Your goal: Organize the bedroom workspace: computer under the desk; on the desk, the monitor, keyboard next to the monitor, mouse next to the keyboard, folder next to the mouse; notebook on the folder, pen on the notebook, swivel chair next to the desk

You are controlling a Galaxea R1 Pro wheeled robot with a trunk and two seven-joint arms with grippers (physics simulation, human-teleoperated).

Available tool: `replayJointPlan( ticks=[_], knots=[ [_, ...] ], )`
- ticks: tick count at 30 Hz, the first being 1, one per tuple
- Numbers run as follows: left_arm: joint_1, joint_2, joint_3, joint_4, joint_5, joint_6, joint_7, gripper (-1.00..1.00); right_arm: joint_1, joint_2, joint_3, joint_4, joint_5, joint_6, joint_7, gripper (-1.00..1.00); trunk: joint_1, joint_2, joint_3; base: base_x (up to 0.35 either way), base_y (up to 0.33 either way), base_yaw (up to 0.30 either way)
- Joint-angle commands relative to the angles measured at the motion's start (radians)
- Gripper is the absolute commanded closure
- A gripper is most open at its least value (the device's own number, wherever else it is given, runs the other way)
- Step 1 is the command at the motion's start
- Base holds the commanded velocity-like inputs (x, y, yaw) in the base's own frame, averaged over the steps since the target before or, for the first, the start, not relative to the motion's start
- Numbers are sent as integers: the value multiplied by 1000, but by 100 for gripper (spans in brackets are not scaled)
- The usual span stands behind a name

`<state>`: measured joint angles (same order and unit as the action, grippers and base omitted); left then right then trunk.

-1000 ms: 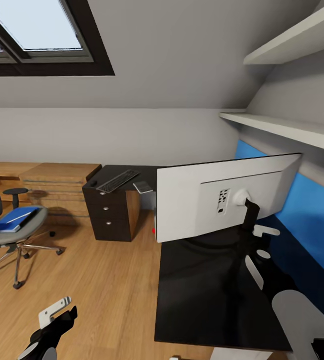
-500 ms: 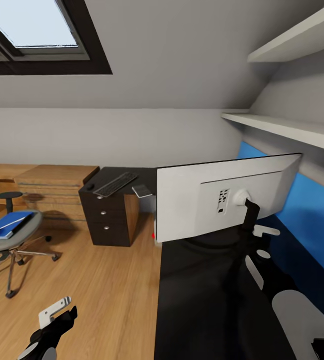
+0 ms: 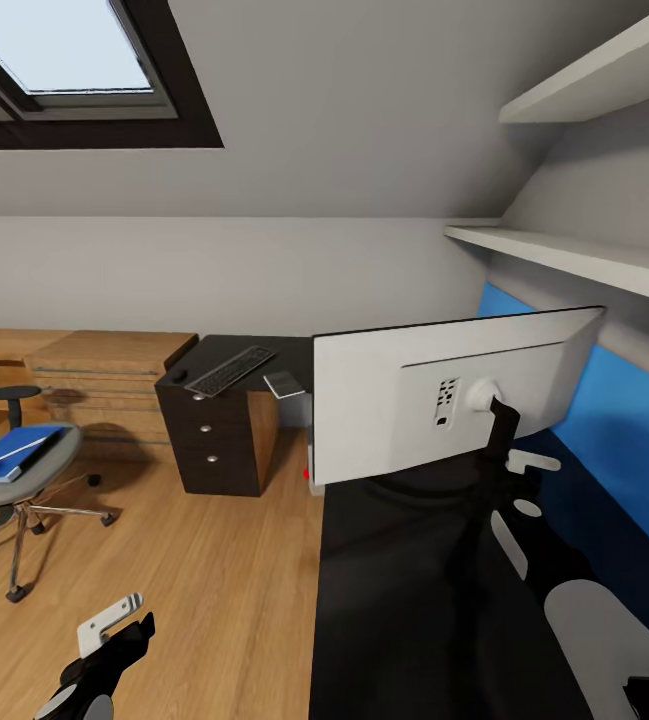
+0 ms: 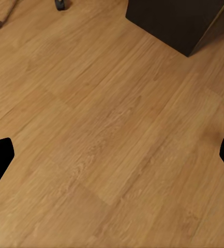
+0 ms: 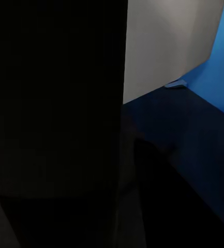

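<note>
Head view: monitor (image 3: 444, 395) held up over the black bench (image 3: 414, 600), pale back toward the camera, stem gripped near its mount by the right claw (image 3: 499, 425) — apparently closed on the monitor, though the contact itself looks dark and hard to read. Right wrist view: near-black stem up close, pale panel and blue wall panel (image 5: 223, 67) beyond. Left claw (image 3: 114, 625) low over the wood floor (image 3: 194, 560), jaws spread wide and empty, confirmed by the left wrist view.

Keyboard (image 3: 230, 370) and mouse (image 3: 177, 375) lying on the far wing above the drawer unit (image 3: 209, 440). Folder (image 3: 9, 452) resting on the swivel chair (image 3: 4, 470), ahead and to the left, long axis angled away toward the wall. Nearer to the left arm by far; likely the arm for that pickup.
</note>
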<state>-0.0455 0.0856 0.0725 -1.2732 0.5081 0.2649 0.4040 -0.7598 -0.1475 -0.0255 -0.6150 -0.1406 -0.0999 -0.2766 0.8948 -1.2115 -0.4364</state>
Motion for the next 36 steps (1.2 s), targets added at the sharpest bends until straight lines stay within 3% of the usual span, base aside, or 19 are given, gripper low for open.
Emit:
replayJointPlan(
  ticks=[1,36],
  knots=[
    [0,0,-1,-2,8,4,6,-100,-1,0,2,-1,-10,-7,-3,100,0,-1,-1,0,0,0],
    [0,2,-1,-2,7,5,6,-100,-1,0,2,-6,-8,-6,-4,100,0,-1,-1,0,-1,-17]
  ],
)
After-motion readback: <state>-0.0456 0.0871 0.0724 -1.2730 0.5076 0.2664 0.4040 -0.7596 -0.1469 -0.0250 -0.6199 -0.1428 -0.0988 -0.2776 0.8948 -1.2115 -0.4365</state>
